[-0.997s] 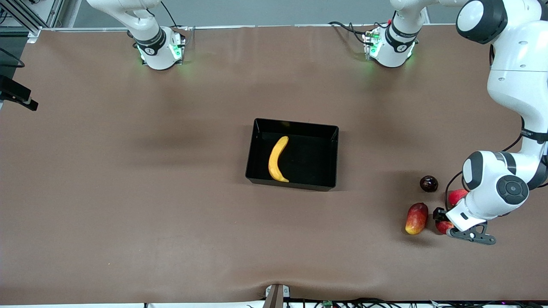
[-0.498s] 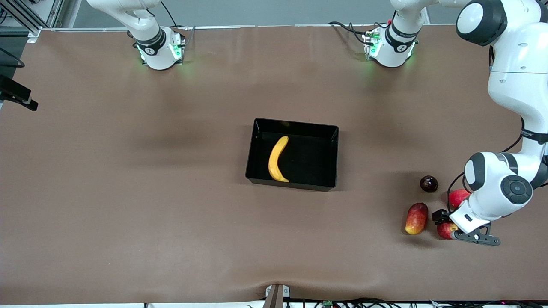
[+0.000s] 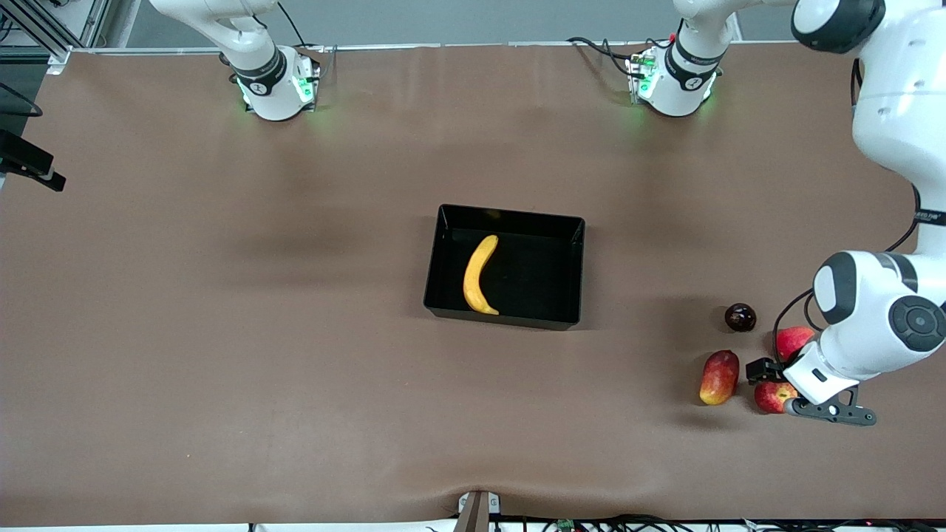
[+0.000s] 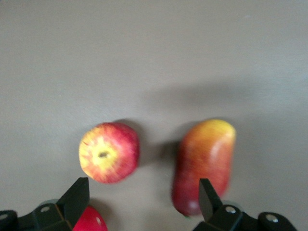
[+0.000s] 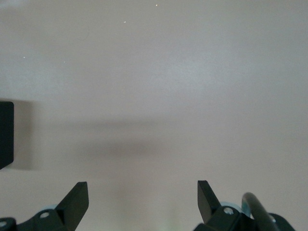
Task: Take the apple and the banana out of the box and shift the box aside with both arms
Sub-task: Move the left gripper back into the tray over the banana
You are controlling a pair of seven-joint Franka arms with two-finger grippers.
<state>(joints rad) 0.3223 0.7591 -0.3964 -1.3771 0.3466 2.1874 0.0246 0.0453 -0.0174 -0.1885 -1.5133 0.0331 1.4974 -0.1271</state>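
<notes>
The black box (image 3: 576, 244) stands mid-table with the yellow banana (image 3: 479, 275) lying in it. The red apple (image 3: 771, 397) with yellow streaks rests on the table near the left arm's end; in the left wrist view the apple (image 4: 109, 152) shows its stem dimple. My left gripper (image 3: 768, 373) hovers low just over the apple, open, with only bare table between its fingers (image 4: 77, 199) and the apple just ahead of their tips. The right gripper (image 5: 143, 197) is open over bare table, well away from the box (image 5: 6, 134); the front view does not show it.
A red-yellow mango (image 3: 719, 377) lies beside the apple, toward the box. A dark plum (image 3: 740, 317) and a second red fruit (image 3: 792, 341) sit a little farther from the front camera. The mango (image 4: 204, 163) is close to one left fingertip.
The left arm has shifted a little toward its own end of the table, and more of the apple now shows beside the hand. The apple lies free on the table.
</notes>
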